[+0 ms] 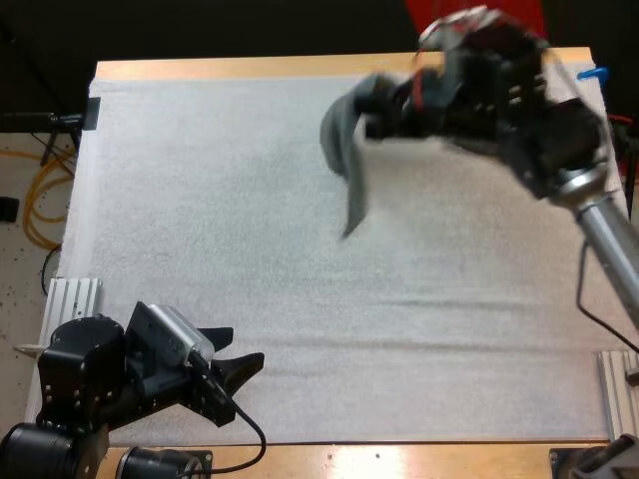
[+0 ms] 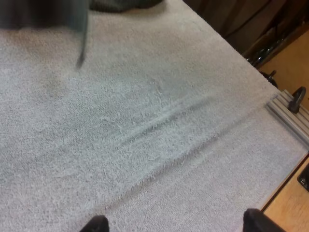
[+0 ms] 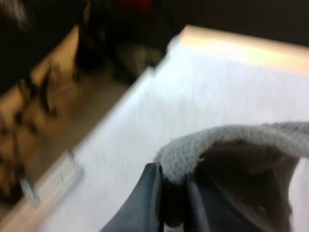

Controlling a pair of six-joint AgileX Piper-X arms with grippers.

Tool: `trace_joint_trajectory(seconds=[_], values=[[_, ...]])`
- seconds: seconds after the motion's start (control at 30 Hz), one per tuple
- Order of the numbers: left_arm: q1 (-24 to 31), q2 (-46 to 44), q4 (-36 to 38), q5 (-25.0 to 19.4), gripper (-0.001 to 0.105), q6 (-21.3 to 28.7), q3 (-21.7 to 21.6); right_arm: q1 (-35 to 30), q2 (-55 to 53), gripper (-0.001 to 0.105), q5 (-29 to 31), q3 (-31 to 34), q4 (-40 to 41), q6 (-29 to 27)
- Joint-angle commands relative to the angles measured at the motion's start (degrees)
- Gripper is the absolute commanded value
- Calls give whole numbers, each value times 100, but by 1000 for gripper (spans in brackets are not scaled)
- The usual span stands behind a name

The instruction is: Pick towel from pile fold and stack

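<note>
High view: my right hand point(image 1: 381, 108) grips the towel point(image 1: 347, 160) dangling far-side, well apart from my open left hand point(image 1: 240, 367).

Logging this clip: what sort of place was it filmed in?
Probably a robotics lab or workshop bench rather than a home: a wooden table covered by a white mat, metal rails at its near corners, and loose yellow cables on the floor beside it.

The mat point(image 1: 250, 249) was nubby white cloth, kinda rough; towel point(image 1: 341, 130) looked like soft matt terry; table point(image 1: 300, 67) smooth-ish wood.
</note>
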Motion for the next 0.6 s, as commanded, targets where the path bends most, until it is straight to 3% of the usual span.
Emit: trace_joint_trajectory(seconds=[0.0,0.37,0.57], values=[[-27,13,20,54,56,-22,-37,158,110,0,-14,139,234,-167],[-27,13,31,54,56,-22,-37,1486,356,0,-25,1341,573,-286],[-27,13,31,54,56,-10,-37,1999,356,0,-603,1612,448,-268]])
